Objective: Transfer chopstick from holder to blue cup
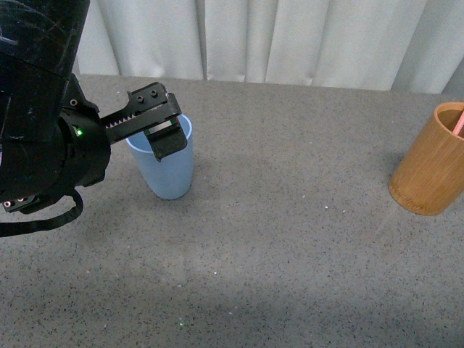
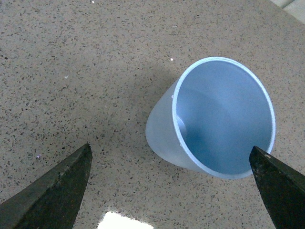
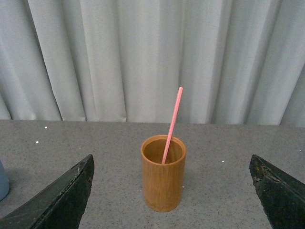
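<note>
The light blue cup [image 1: 167, 172] stands upright on the grey table, empty inside [image 2: 224, 119]. My left gripper [image 1: 160, 120] hovers open just above its rim, its dark fingers [image 2: 57, 191] spread wide with nothing between them. At the far right stands the orange-brown holder [image 1: 430, 163], with a pink-red chopstick [image 1: 460, 125] poking out of it. In the right wrist view the holder [image 3: 163, 188] stands centred ahead, and one chopstick [image 3: 172, 119] leans inside it. My right gripper [image 3: 171, 156] is open and well short of the holder; it does not show in the front view.
A pale curtain [image 1: 275, 36] hangs behind the table's far edge. The grey speckled tabletop [image 1: 290, 239] stretches between cup and holder. The left arm's black body [image 1: 43, 123] fills the left side of the front view. A sliver of the blue cup [image 3: 2, 181] shows in the right wrist view.
</note>
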`<state>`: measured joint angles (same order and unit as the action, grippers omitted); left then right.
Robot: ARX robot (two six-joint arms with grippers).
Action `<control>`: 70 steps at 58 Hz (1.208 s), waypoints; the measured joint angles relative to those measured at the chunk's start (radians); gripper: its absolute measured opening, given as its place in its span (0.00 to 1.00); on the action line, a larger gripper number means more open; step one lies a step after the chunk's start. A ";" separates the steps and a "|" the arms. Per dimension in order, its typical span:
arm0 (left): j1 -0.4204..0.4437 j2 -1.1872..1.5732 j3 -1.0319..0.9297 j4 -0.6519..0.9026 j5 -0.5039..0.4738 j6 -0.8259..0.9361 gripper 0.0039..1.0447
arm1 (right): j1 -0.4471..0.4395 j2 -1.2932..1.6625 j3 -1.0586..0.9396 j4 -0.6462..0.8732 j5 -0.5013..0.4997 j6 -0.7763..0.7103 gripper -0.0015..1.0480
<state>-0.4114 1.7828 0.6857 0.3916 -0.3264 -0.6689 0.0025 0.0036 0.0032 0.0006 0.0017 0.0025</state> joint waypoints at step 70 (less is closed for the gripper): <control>0.006 0.070 0.050 -0.034 0.027 -0.015 0.10 | 0.000 0.000 0.000 0.000 0.000 0.000 0.91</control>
<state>-0.4049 1.8526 0.7357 0.3573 -0.2996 -0.6842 0.0025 0.0036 0.0032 0.0006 0.0017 0.0025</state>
